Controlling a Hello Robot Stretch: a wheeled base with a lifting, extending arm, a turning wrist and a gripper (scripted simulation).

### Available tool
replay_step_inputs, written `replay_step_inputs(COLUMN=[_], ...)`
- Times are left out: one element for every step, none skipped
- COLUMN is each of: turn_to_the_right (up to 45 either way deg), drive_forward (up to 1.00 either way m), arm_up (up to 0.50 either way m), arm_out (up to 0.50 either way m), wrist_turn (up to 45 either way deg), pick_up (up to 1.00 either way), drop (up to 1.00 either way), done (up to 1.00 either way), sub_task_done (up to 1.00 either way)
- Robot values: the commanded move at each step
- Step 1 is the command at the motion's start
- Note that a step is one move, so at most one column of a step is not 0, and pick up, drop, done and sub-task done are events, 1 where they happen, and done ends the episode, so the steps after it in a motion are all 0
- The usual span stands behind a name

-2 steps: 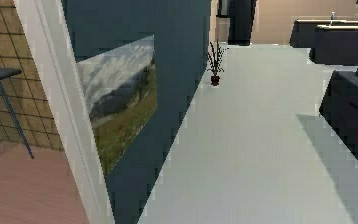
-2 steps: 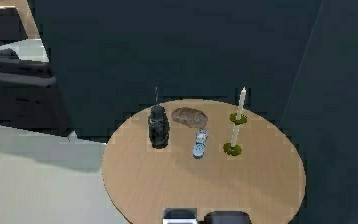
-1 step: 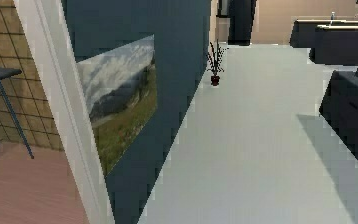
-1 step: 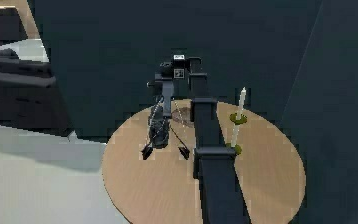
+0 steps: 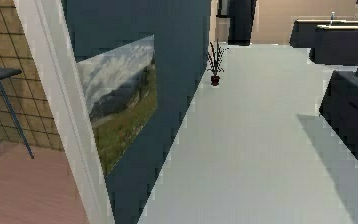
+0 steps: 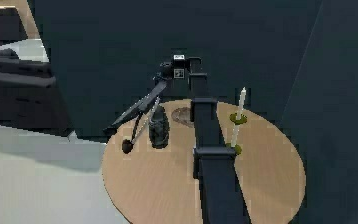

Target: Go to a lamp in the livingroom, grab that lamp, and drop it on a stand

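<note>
**Hand over the round counter, can't confirm the lamp**

In the arm side view, the arm (image 6: pixel 212 170) runs up from the bottom edge, just right of centre, across a round wooden counter (image 6: pixel 277 175). The hand (image 6: pixel 135 112) sits left of the arm's far end, and its thin fingers slant down toward the left of the frame.

I can't tell how wide the hand is, or whether it's got hold of anything, because there's stuff sitting on the counter right at it. A dark upright thing (image 6: pixel 159 128) stands at centre frame, close beside the fingers. I can't tell if they touch. It's a blob from here, so I can't say whether it's the lamp. A small round thing (image 6: pixel 128 145) just lower left of it, near the counter's edge, is the tip of one finger.

Right of the arm, a thin white candle (image 6: pixel 242 97) stands upright. Behind everything is a dark wall (image 6: pixel 187 30).

In the forward view, a landscape picture (image 5: pixel 122 105) hangs on a dark teal wall at left of centre, with a white door frame (image 5: pixel 67 120) further left. A potted plant (image 5: pixel 215 62) stands at the foot of that wall in the upper middle. There's a dark sofa (image 5: pixel 349 110) at the right edge and pale floor (image 5: pixel 257 150) between them.
</note>
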Motion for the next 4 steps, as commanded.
replay_step_inputs(turn_to_the_right=[0.0, 0.0, 0.0, 0.0], drive_forward=[0.00, 0.00, 0.00, 0.00], arm_up=[0.00, 0.00, 0.00, 0.00], arm_out=[0.00, 0.00, 0.00, 0.00], wrist_turn=[45.0, 45.0, 27.0, 0.0], pick_up=[0.00, 0.00, 0.00, 1.00], drop=[0.00, 0.00, 0.00, 0.00], done=[0.00, 0.00, 0.00, 0.00], sub_task_done=[0.00, 0.00, 0.00, 0.00])
